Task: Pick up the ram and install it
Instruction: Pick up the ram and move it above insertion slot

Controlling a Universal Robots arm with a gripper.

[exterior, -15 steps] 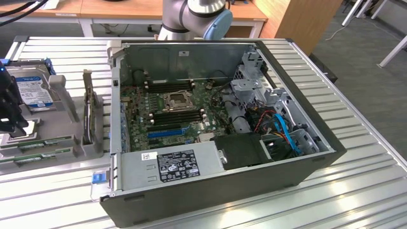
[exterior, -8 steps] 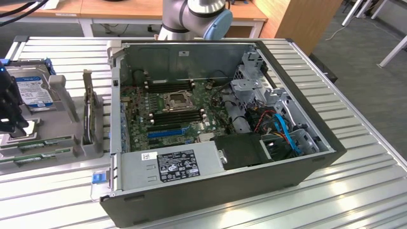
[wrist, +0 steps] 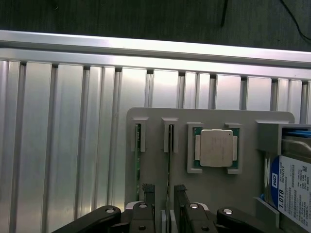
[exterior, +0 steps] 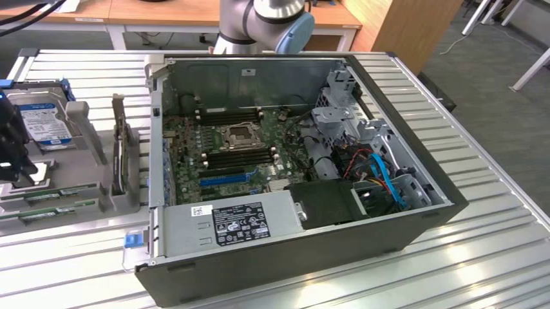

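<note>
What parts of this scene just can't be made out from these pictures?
- Ram: wrist view, seen edge-on in its grey holder, so its chips are hidden.
- Pincer: wrist view, the picture's edge cuts off its body; contact with the ram is unclear.
- Hard drive: wrist view, partly cut off by the edge.
- Memory slots: exterior view, too small to judge their latches.
</note>
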